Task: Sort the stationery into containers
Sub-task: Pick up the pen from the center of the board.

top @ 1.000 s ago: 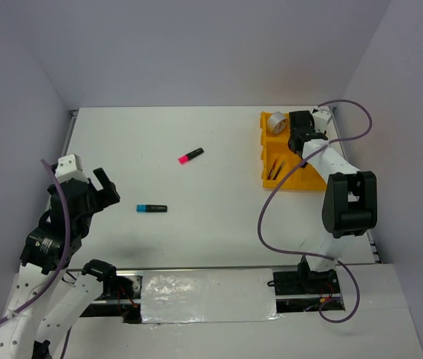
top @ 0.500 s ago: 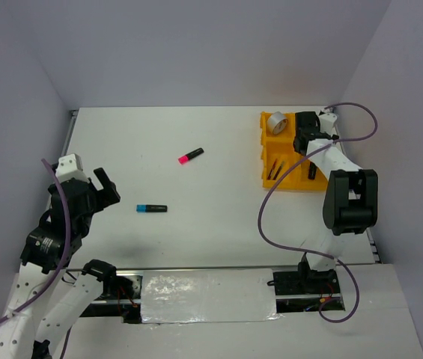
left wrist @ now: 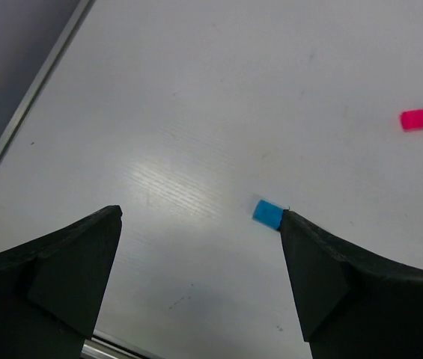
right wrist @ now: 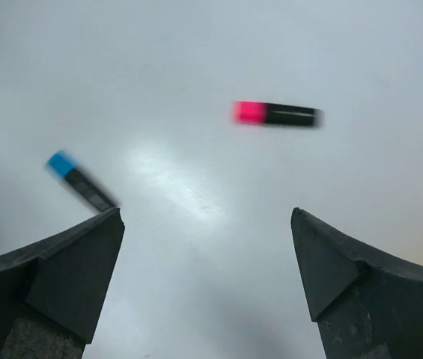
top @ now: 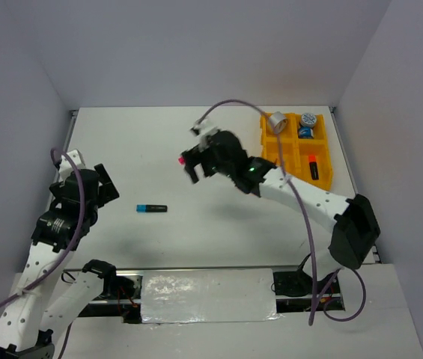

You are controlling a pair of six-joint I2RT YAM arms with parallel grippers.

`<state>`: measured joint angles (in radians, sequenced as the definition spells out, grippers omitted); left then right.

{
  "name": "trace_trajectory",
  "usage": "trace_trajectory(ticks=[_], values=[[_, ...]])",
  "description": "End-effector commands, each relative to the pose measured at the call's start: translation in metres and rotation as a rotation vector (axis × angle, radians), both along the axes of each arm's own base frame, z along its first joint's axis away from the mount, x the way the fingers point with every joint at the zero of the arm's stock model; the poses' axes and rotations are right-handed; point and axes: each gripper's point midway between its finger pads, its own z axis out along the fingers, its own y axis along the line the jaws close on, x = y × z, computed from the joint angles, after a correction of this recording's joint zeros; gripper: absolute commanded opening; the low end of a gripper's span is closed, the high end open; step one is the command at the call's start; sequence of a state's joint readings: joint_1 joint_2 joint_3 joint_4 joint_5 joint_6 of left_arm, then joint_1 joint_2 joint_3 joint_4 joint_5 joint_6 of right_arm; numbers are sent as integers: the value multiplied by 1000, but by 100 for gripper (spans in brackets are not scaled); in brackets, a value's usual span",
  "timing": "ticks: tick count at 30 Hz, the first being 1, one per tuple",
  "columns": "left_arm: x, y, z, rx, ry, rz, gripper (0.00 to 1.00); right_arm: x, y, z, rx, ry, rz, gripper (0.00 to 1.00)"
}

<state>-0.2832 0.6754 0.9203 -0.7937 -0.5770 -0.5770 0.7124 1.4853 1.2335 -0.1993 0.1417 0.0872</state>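
Left to right.

Left gripper [top: 106, 185]: the overhead view shows it hanging over the left side of the table [top: 218, 217], jaws spread, nothing between them. Its wrist camera adds the close detail: two matte black wedge fingers [left wrist: 69, 277] and, peeking out just beside the right one, the blue cap of the blue highlighter [left wrist: 269, 213]. The body is hidden behind that finger. Only the overhead view gives the whole pen: stubby, black barrel, lying flat, cap pointing left, well apart from the tray.

Pink highlighter [right wrist: 277, 114]: the right wrist view shows it complete though blurred, a black barrel with a pink cap, flat on the glossy white surface ahead of the fingertips. From overhead only the pink cap shows, the rest being covered by the right gripper [top: 193, 160]. That gripper hovers over the pen, jaws wide apart and empty.

Tray [top: 265, 149]: seen only from overhead. Yellow-orange plastic, square open compartments, at the far right.
- Far left: silver ring [top: 275, 122], shiny, at the corner.
- Far right: a blue-white tape roll [top: 308, 118] and a second roll [top: 305, 133], touching.
- Near right: orange highlighter [top: 313, 166], lying lengthwise.
- Near left: partly covered by the right arm, so its contents cannot be told.
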Motion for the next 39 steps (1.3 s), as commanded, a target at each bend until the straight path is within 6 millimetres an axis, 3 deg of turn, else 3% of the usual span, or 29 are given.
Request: trace_trajectory(ticks=[1, 3, 4, 5, 7, 11, 19, 23, 28, 31, 32, 33, 34, 39], values=[[-4, 27, 13, 12, -28, 167, 99, -75, 103, -51, -84, 38, 469, 100], [-2, 27, 11, 7, -29, 147, 99, -82, 143, -82, -175, 56, 521, 100], [-2, 27, 13, -1, -44, 141, 99, -100, 163, -95, -203, 63, 575, 99], [-2, 27, 13, -1, -46, 138, 99, -104, 183, -112, -236, 70, 625, 98], [-7, 32, 15, 4, -51, 169, 99, -111, 206, -130, -269, 60, 664, 96], [-8, 29, 19, -7, -85, 148, 99, -113, 225, -149, -271, 53, 748, 95], [0, 16, 17, -17, -76, 59, 99, -112, 229, -195, -329, 103, 776, 86], [1, 14, 16, -20, -77, 45, 99, -114, 227, -194, -320, 99, 768, 84], [0, 13, 19, -22, -87, 41, 99, -87, 231, -168, -280, 57, 605, 87], [0, 14, 19, -21, -89, 42, 99, -75, 235, -166, -285, 44, 562, 88], [0, 14, 19, -21, -90, 42, 99, -69, 235, -168, -294, 42, 538, 87], [0, 14, 19, -21, -90, 42, 99, -69, 231, -184, -320, 84, 525, 86], [-1, 14, 19, -22, -92, 42, 99, -61, 235, -180, -306, 87, 509, 85], [-2, 15, 21, -23, -99, 47, 99, -61, 233, -203, -310, 152, 483, 65]])
